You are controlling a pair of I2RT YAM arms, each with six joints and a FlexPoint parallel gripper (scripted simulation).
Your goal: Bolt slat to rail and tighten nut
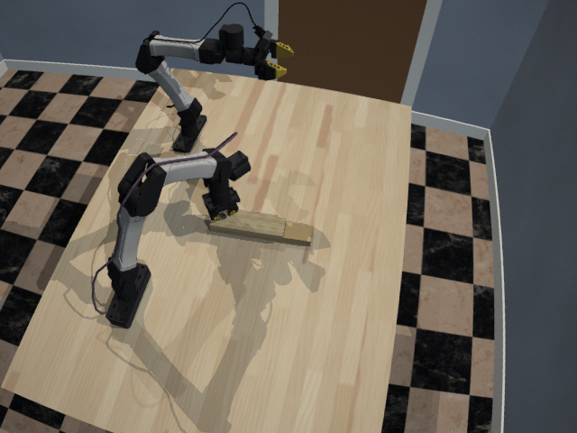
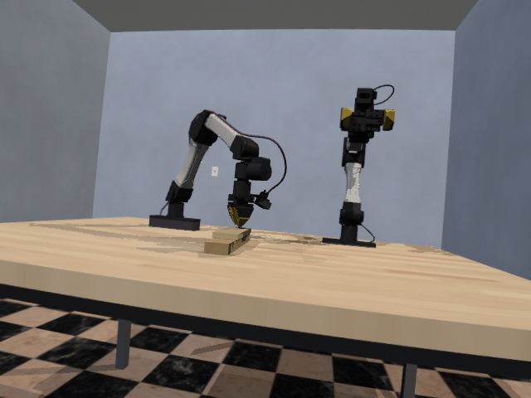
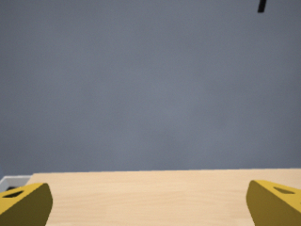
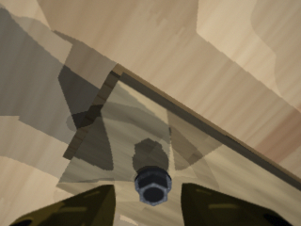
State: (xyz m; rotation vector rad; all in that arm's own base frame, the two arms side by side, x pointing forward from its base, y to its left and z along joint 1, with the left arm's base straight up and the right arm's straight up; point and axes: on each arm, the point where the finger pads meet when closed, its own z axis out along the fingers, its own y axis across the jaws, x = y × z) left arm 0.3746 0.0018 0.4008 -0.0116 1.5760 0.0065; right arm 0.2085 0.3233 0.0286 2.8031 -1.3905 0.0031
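The slat (image 1: 256, 224) (image 2: 231, 232) (image 4: 226, 169) lies flat on top of the rail (image 1: 298, 231) (image 2: 217, 246) (image 4: 75, 146), and the rail is on the wood surface (image 1: 349, 177) (image 2: 343, 278) (image 3: 150, 209) (image 4: 235, 28). From the top, they sit near the middle of the frame. Their long way goes left to right and tips a little down at the right. A bit of bare rail sticks out at the right end.

In the exterior view, the long way goes from lower left to upper right, just below the middle. In the right wrist view, the slat's long way slants down to the lower right, with its short end at the left.

There, a dark nut with six sides (image 4: 153, 194) stands up over the slat near that end, low in the middle. I can't tell if it is tight. The right gripper (image 1: 224, 216) (image 2: 240, 225) (image 4: 148, 192) points down, its fingers part way apart, one on each side of the nut, not squeezing it. The left gripper (image 1: 286, 61) (image 2: 367, 119) (image 3: 149, 190) is up high, its fingers wide apart with nothing in them.
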